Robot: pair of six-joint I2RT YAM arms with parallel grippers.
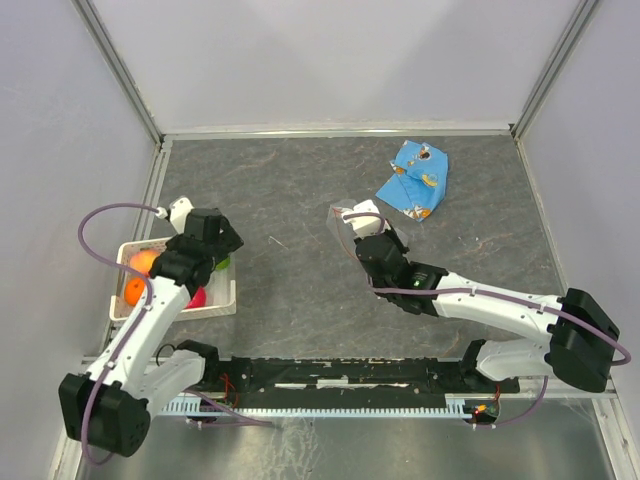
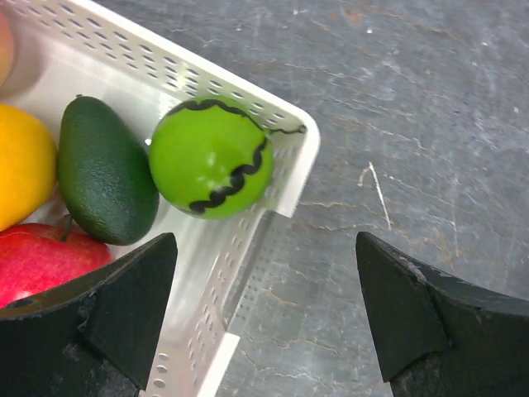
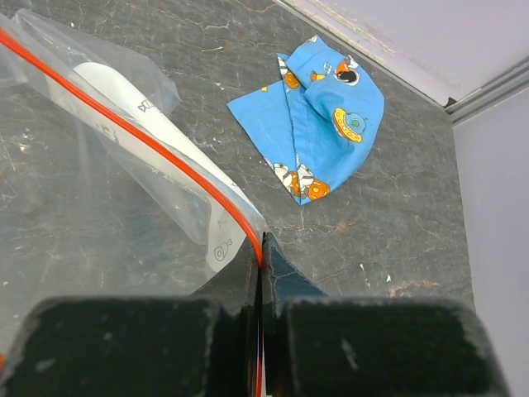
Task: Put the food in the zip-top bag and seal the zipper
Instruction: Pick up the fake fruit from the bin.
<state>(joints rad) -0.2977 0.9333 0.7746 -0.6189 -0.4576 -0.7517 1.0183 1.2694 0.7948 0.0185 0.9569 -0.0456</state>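
Food (image 2: 211, 157) sits in the white basket (image 2: 165, 66). The left claw (image 2: 264, 318) hangs over it, wide apart. The right claw (image 3: 261, 281) pinches the zipper (image 3: 149, 142). Round fruit may slip and roll away.

No legible word, brand or number in any view.

- Zip-top bag (image 3: 83, 190), mid-bench, toward far edge: white label (image 3: 107, 83) under clear film. Small dark printed marks at label end, too small to read.
- Same bag, corner below zipper (image 3: 124, 124) end: small round printed symbol (image 3: 219, 253), content not resolvable.
- Blue cloth (image 3: 322, 116), near far edge, right of centre: cartoon pictures only (astronaut figure, saucer shapes). Lettering, if any, not resolvable.
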